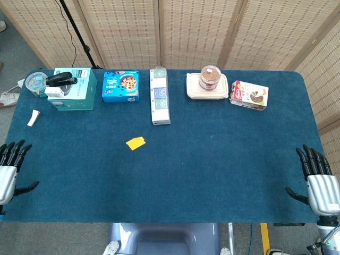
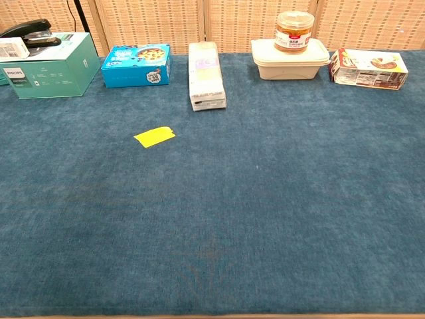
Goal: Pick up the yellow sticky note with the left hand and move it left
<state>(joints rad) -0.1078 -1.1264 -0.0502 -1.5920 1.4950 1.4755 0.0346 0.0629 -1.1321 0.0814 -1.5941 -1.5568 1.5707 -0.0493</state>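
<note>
The yellow sticky note (image 1: 135, 143) lies flat on the blue table cloth, left of centre; the chest view shows the sticky note (image 2: 155, 136) in front of the blue cookie box. My left hand (image 1: 9, 169) hovers at the table's near left edge, fingers spread and holding nothing, far to the left of the note. At the near right edge my right hand (image 1: 319, 180) is likewise spread and empty. Neither hand appears in the chest view.
Along the back stand a teal Philips box (image 1: 74, 88) with a black stapler (image 1: 60, 79), a blue cookie box (image 1: 120, 86), a white carton (image 1: 160, 95), a lidded container (image 1: 207, 87) topped by a jar (image 1: 210, 76), and a snack box (image 1: 249, 95). A small white item (image 1: 34, 117) lies far left.
</note>
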